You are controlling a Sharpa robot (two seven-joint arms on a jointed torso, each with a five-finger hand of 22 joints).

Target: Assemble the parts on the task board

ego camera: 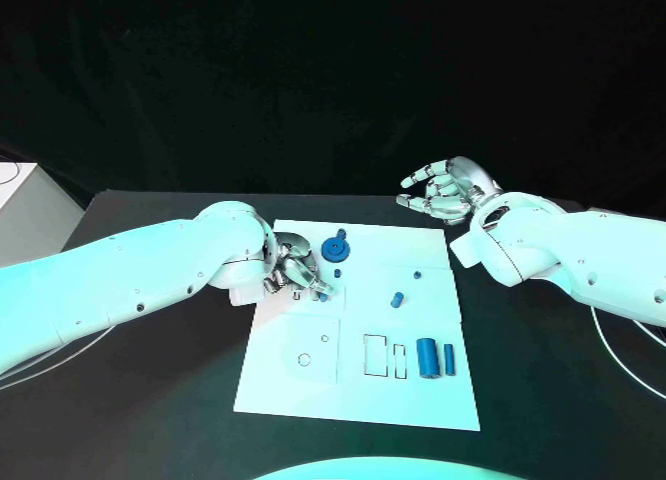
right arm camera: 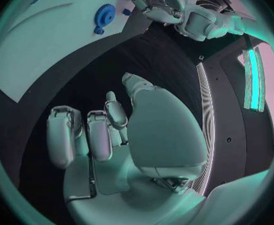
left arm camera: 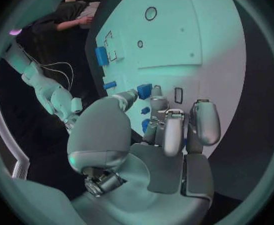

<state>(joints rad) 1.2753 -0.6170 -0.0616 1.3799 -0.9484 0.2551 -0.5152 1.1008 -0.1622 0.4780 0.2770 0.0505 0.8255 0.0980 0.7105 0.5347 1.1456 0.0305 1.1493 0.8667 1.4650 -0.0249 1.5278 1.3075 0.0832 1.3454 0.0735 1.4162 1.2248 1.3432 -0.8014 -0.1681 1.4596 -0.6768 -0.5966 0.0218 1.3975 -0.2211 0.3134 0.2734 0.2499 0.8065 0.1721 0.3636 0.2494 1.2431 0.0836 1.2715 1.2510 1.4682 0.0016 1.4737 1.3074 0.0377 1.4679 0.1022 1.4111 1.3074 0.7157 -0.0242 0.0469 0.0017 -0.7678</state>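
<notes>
With a small blue part (left arm camera: 144, 90) below its parted fingertips, the left hand (ego camera: 293, 267) hovers over the task board (ego camera: 420, 400), likely to grab it. The right hand (ego camera: 446, 190) waits off-board, fingers curled, empty, leaving room.

No text, label, brand or number can be read anywhere. The board (ego camera: 420, 240) bears only outlined shapes, no lettering.

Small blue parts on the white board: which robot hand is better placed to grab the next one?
Probably the left hand: it is over the white task board, fingers by a small blue part. The right hand hangs open beyond the board's far edge.
</notes>
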